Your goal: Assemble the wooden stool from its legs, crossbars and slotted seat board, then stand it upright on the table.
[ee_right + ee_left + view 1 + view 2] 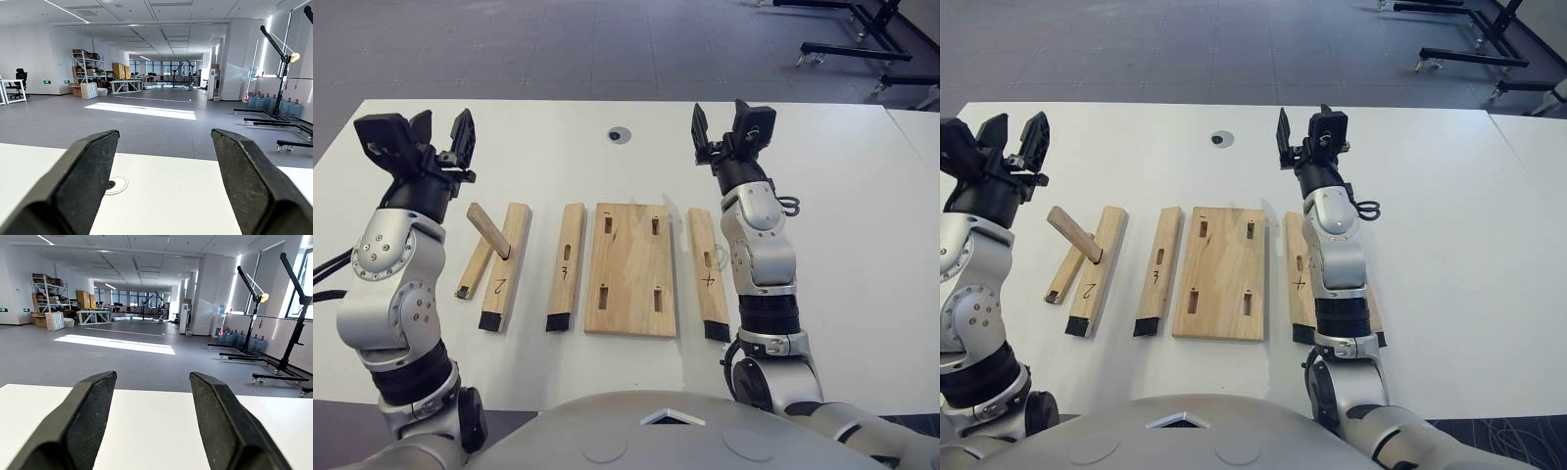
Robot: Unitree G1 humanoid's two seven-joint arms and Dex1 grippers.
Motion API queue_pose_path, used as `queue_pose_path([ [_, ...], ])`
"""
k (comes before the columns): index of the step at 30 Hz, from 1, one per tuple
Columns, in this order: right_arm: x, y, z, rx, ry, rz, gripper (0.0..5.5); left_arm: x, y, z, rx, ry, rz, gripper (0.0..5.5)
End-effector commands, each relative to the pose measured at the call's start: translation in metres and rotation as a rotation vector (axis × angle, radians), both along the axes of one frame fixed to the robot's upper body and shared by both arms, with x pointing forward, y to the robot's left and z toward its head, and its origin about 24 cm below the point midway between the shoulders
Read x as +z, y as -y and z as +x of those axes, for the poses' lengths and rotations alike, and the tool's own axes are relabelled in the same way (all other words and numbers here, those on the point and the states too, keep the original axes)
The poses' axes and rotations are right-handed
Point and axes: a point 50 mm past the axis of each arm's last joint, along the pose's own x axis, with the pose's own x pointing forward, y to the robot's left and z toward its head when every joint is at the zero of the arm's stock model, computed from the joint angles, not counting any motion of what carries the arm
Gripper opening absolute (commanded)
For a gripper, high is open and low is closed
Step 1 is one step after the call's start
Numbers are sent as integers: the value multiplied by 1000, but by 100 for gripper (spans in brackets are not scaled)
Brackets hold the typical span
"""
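The slotted seat board point(629, 269) lies flat at the table's middle. To its left lie two legs, one marked 3 point(566, 264) and one marked 2 point(505, 266). A short crossbar point(489, 230) stands tilted in the slot of the leg marked 2. A thinner bar point(473, 270) lies beside that leg. Right of the board lies a leg marked with a cross point(708, 272), partly under my right arm. My left gripper point(440, 137) hangs open above the table, behind the left legs. My right gripper point(720, 127) is open too, raised behind the right leg. Both grippers hold nothing.
The white table point(842, 196) has a round cable hole point(620, 135) at the back middle. A second table point(920, 127) adjoins on the right. Black wheeled frames point(847, 49) stand on the floor beyond. A black cable loop point(790, 206) sticks out beside my right arm.
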Motion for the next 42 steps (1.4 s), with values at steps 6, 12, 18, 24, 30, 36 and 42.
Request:
queue_pose_path([
  [6,7,5,5,8,12,-24,347,3,3,2,-25,1,2,274],
  [12,14,6,12,30,20,-18,347,-47,-1,11,-4,-191,6,274],
  [18,15,2,12,64,13,-21,347,-91,-10,4,49,-305,6,274],
  [24,14,2,12,56,16,-24,347,-55,-11,15,50,-129,-44,274],
  [30,12,-2,11,59,15,-19,347,-17,-4,18,17,13,-83,274],
  [36,8,3,6,32,10,-14,347,-6,-13,-2,23,25,-55,274],
  [42,4,2,2,12,2,-1,347,-29,-15,-11,25,-75,-47,274],
])
